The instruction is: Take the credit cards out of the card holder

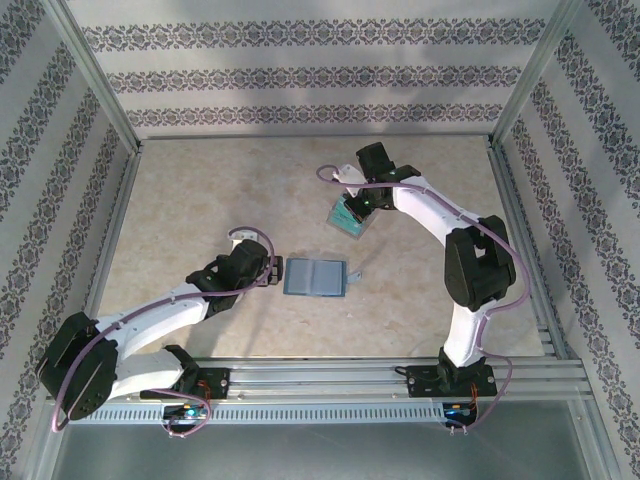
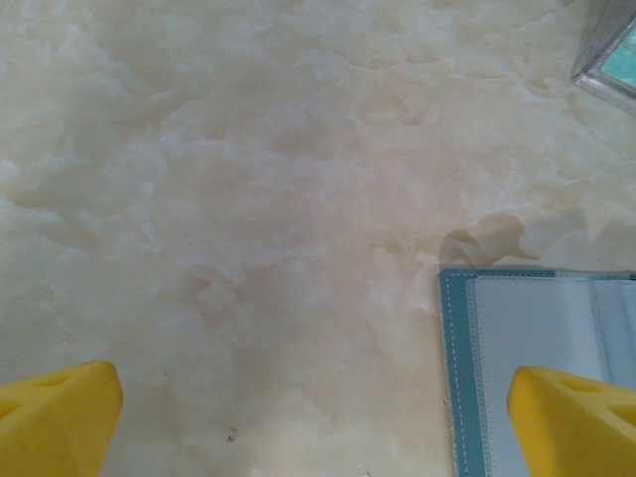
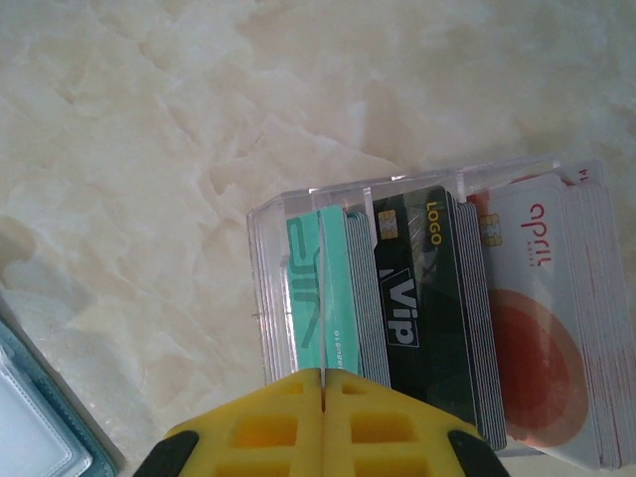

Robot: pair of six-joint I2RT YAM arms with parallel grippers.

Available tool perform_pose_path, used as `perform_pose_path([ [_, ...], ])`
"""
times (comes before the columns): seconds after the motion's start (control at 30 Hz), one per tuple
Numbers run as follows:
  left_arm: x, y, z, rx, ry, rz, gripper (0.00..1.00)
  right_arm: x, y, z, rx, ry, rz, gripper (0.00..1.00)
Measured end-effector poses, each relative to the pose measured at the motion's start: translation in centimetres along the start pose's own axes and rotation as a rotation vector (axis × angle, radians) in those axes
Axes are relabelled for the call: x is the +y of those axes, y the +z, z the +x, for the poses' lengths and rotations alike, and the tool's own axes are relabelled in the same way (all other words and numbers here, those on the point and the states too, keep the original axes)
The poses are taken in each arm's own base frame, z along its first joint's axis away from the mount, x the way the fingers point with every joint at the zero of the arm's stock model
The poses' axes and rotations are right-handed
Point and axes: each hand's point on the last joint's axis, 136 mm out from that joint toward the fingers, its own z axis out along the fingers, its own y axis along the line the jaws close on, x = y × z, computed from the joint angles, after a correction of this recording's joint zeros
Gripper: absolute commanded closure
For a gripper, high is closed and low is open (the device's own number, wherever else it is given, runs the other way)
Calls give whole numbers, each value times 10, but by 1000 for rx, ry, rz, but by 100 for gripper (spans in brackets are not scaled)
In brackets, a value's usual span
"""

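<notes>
A: Left side first?
B: The left gripper (image 1: 272,270) is low over the table (image 1: 200,210) with its jaws spread wide. In the left wrist view, one yellow fingertip (image 2: 60,417) is over bare table and the other overlaps the wallet's (image 2: 537,328) left panel.

A: And the wallet?
B: It lies open and flat at mid-table, just right of that gripper. Its strap tab (image 1: 353,274) sticks out on the right side.

A: The cards?
B: They stand on edge in a clear box (image 3: 260,288), further back and right of the wallet and well apart from it. There's a teal card (image 3: 308,288), a dark VIP card (image 3: 422,298) and a white-and-red card (image 3: 542,318).

A: Right gripper?
B: The right gripper (image 3: 323,388) is above the box with its fingers pressed together, seam in line with the teal card's edge. I can't tell if a card is pinched between them.
</notes>
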Motion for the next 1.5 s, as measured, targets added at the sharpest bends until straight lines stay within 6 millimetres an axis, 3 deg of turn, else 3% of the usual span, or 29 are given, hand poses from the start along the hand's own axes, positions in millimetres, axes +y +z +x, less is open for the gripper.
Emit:
perform_pose_path([
  [1.5, 6, 2, -1, 2, -19, -15, 1, 7, 26, 8, 95, 9, -141, 94],
])
